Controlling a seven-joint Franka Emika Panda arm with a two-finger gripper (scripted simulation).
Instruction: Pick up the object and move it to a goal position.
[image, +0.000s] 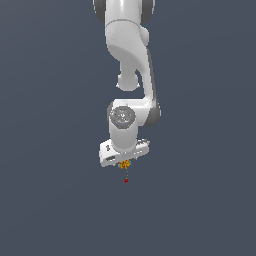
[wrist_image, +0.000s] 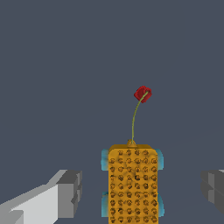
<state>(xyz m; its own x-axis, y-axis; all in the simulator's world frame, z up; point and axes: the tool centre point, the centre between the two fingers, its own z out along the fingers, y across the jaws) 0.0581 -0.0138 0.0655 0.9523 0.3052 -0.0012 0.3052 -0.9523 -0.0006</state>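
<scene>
The object (image: 124, 164) is a tiny orange-yellow knobbly lump with teal flecks. A thin line runs from it to a red dot (image: 126, 180). In the exterior view it sits right under my gripper (image: 123, 160), whose white hand hides most of it. In the wrist view the object (wrist_image: 132, 183) is an orange studded block with teal side patches. Its thin stem ends in the red dot (wrist_image: 142, 93). My gripper (wrist_image: 142, 192) is open. The grey fingertips (wrist_image: 71, 192) stand on either side of the block, with a gap on each side.
The ground (image: 50, 200) is a plain dark grey-blue surface all around. The white arm (image: 127, 45) rises above the gripper toward the top of the exterior view. No other objects show.
</scene>
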